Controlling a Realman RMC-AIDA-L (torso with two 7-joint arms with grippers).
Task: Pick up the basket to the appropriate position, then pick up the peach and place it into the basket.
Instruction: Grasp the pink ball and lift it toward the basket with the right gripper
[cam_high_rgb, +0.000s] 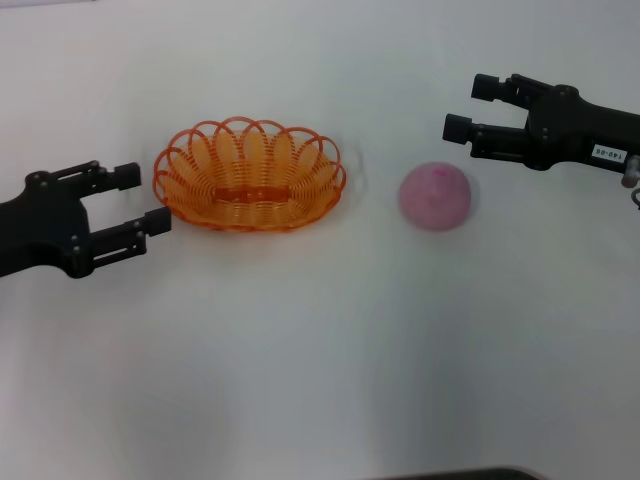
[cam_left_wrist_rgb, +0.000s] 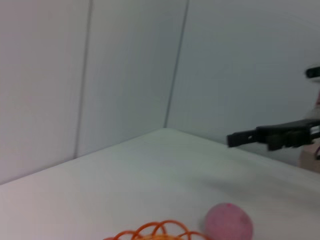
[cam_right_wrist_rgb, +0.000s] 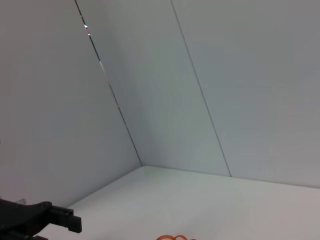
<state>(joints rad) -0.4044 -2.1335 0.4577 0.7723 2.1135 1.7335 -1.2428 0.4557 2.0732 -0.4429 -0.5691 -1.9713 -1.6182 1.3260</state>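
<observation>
A: On the white table (cam_high_rgb: 320, 380), what lies where?

B: The basket (cam_high_rgb: 249, 176) sits left of centre, upright, with nothing inside. The peach (cam_high_rgb: 435, 196) rests to its right, near it but apart, on the bare tabletop.

A: And the left arm?

B: It reaches in from the left edge, held low and roughly level. The left gripper (cam_high_rgb: 142, 200) points at the basket's left end, fingers spread wide with nothing between them. The nearer fingertip is just beside the rim; contact cannot be told.

A: The right arm?

B: It comes in from the right edge, farther back, pointing past the peach. The right gripper (cam_high_rgb: 472, 108) is also spread open and holds nothing, up and to the right of the fruit, clear of it.

A: Do the wrist cameras add anything?

B: The left wrist view shows the peach (cam_left_wrist_rgb: 228, 222) beside a sliver of basket rim (cam_left_wrist_rgb: 159, 232), with the right gripper (cam_left_wrist_rgb: 235, 139) beyond, before grey wall panels (cam_left_wrist_rgb: 125, 75). The right wrist view catches only a scrap of the rim (cam_right_wrist_rgb: 172, 237) and the left gripper (cam_right_wrist_rgb: 67, 223).
</observation>
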